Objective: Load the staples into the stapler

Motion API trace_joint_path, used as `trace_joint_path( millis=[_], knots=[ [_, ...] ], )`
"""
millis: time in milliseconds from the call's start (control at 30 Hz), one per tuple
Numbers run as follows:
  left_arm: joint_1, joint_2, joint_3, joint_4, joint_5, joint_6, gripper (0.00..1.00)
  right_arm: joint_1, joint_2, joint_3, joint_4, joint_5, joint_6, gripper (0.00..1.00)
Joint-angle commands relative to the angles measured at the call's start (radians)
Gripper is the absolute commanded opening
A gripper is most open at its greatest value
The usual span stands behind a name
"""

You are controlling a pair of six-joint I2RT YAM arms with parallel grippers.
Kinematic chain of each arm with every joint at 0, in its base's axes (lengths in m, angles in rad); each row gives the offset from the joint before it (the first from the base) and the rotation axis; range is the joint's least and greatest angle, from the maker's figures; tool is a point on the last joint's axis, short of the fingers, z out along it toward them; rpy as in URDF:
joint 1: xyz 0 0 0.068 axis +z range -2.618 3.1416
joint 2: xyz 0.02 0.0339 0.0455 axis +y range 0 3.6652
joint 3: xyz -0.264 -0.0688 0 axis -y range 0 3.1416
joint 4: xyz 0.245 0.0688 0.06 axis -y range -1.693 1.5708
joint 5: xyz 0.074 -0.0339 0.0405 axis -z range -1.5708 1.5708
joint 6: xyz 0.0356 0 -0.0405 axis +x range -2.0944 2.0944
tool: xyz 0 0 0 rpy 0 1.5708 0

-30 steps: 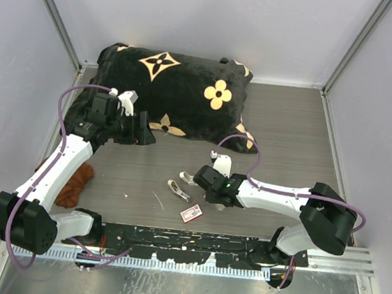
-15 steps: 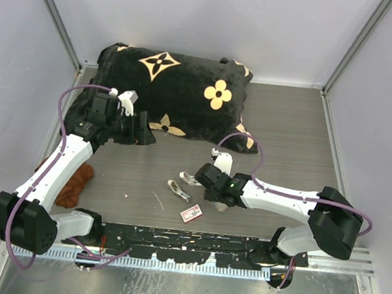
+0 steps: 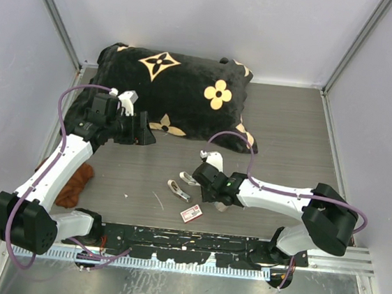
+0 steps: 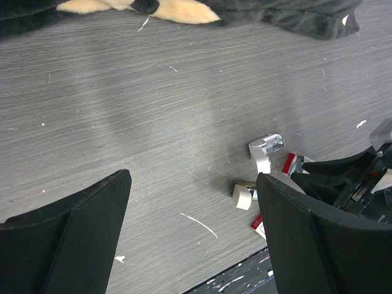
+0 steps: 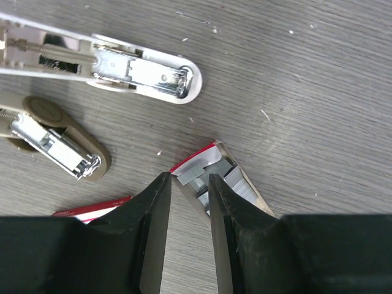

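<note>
A: Item 1, staples?
B: Staples (image 5: 208, 176): grey strips in a small open tray, flat on tabletop (image 3: 287, 142), centre-front. Just beside the staplers, right at the R pincer tips.
A: Staplers?
B: Staplers (image 5: 131, 66): two, side by side, metal channels up. Lie on tabletop betw. pillow and arm bases, apart from the tray.
A: Box?
B: Box (image 3: 190, 213): red/white, lying flat, near the staplers on the arm-base side, apart from the tray.
A: R pincer?
B: R pincer (image 5: 187, 184): low over tabletop, narrow gap. Tray's corner sits in the gap and one finger hides part of the tray in wrist view. No clamp seen — jaws slightly parted.
A: L pincer?
B: L pincer (image 4: 193, 177): wide, nothing in it. Held above tabletop at the pillow's front edge, well apart from the staplers.
A: Misc?
B: Pillow (image 3: 180, 93): black w/ tan flower motifs, far-left of tabletop. Cloth (image 3: 77, 180): brown, bunched at left edge — next to L arm.
</note>
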Motion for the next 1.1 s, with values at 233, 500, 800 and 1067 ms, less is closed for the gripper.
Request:
trace_joint_path(
  millis=[233, 500, 800, 1067],
  knots=[
    [0.005, 0.002, 0.016, 0.023, 0.016, 0.000, 0.85, 0.000, 0.022, 0.032, 0.040, -0.066, -0.178, 0.35],
    [0.006, 0.006, 0.016, 0.022, 0.016, 0.000, 0.86, -0.020, 0.043, 0.045, 0.042, -0.079, -0.227, 0.35],
    [0.006, 0.009, 0.017, 0.022, 0.014, 0.002, 0.85, -0.049, 0.033, 0.072, 0.030, -0.105, -0.262, 0.35],
    [0.006, 0.013, 0.019, 0.020, 0.015, 0.002, 0.86, -0.067, 0.013, 0.080, 0.017, -0.119, -0.269, 0.36]
  ],
)
